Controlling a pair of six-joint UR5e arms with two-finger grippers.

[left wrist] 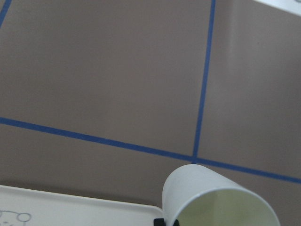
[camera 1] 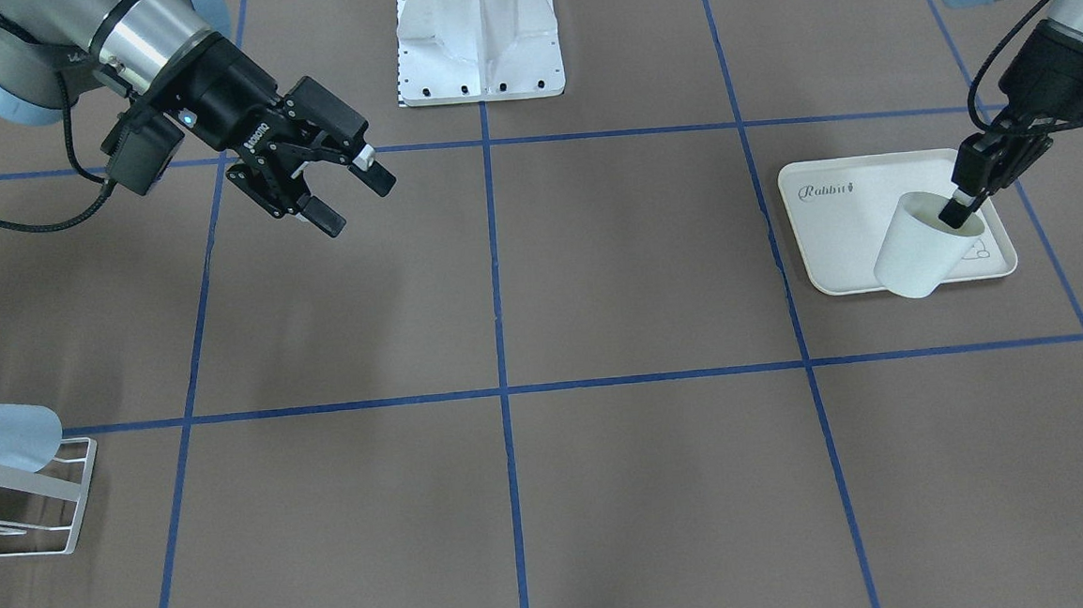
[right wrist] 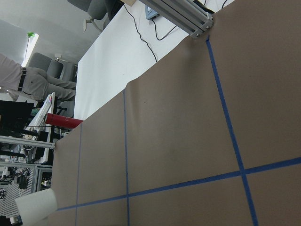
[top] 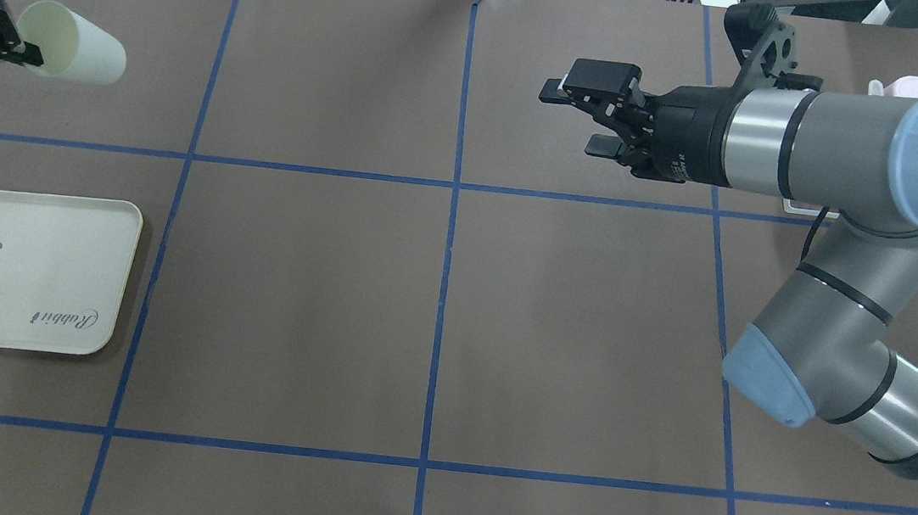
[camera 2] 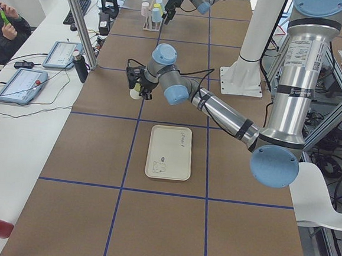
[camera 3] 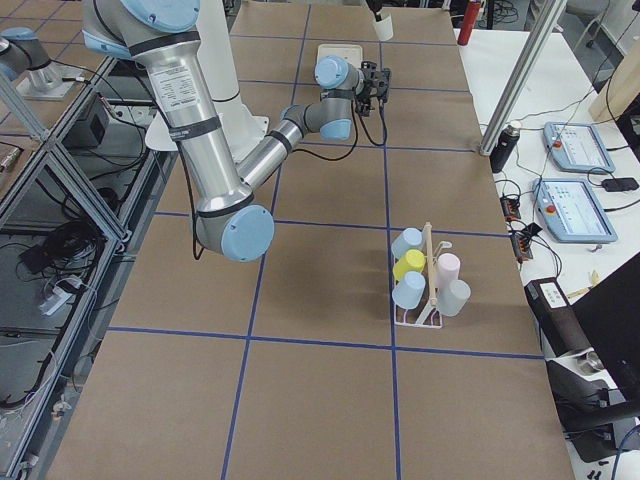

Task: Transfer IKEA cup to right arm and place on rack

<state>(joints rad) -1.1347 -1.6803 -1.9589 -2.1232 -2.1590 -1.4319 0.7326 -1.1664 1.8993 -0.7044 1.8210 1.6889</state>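
Brown paper crossed by blue tape lines covers the worktop, and from my remote seat both arms show over it. The left hand is clenched on the IKEA cup, a plain white beaker: one finger reaches inside the mouth and the other presses the outside of the wall. The cup is carried in the air, tipped well over, with its mouth toward the hand and its closed base pointing away. In the overhead view it hangs at the worktop's left side, beyond the cream rabbit-print tray and not touching it. The left wrist camera looks past the cup's rim at the tape lines and one edge of the tray.

The right hand is released, its two fingers spread wide and nothing between them. It hovers above the worktop on the robot's right of the centre line, pointing toward the left side, well apart from the cup.

Over at the far right end stands the rack, a white wire frame with a pale wooden peg. Several cups sit on it: pale blue, yellow, pink and grey.
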